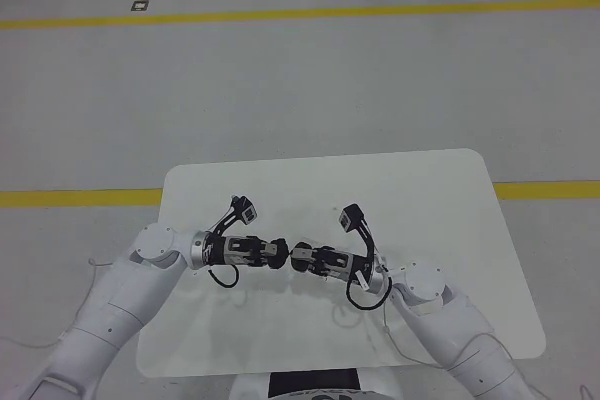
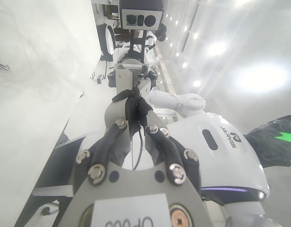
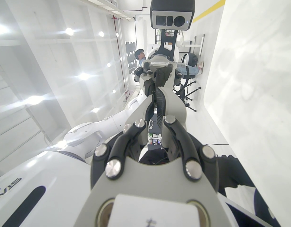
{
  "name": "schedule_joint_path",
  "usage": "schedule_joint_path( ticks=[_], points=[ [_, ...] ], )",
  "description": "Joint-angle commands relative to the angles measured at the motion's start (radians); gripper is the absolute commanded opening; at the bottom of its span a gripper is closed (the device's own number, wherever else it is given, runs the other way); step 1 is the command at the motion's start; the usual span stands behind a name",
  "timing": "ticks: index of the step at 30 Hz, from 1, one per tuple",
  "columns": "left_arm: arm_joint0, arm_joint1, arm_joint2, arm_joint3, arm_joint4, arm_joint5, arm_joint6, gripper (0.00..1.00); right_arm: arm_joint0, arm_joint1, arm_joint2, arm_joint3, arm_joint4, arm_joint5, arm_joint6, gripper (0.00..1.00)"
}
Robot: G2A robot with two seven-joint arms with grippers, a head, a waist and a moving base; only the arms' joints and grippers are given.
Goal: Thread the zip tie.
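The fingers of the right gripper (image 3: 157,90) are closed. Tip to tip opposite, the left gripper (image 2: 135,102) presses its fingers together on the zip tie's thin strand, above the table (image 1: 430,190).

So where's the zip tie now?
In the left wrist view the zip tie is a thin black strand at the fingers of the left gripper, opposite the right gripper, above the middle of the table.

Zip tie (image 3: 160,105) (black plastic, thin)
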Motion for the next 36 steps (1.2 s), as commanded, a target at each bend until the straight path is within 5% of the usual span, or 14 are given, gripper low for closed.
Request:
schedule_joint_path(
  ticks=[1,22,23,24,36],
  points=[
    [-0.001,0.000,0.001,0.000,0.000,0.000,0.001,0.05,0.000,0.000,-0.002,-0.001,-0.001,0.001,0.000,0.00],
    [-0.004,0.002,0.008,-0.001,0.000,0.002,0.003,0.00,0.006,0.005,-0.011,0.002,0.007,0.008,-0.005,0.00],
    [-0.004,0.002,0.008,-0.001,0.000,0.002,0.003,0.00,0.005,0.005,-0.010,0.002,0.009,0.007,-0.012,0.18],
    [-0.004,0.002,0.008,0.000,-0.001,0.001,0.003,0.00,0.005,0.005,-0.009,0.002,0.012,0.004,-0.018,1.00],
    [0.007,0.008,-0.012,0.000,-0.011,-0.027,0.009,0.00,-0.024,0.013,0.034,-0.012,0.032,-0.019,-0.066,1.00]
  ],
)
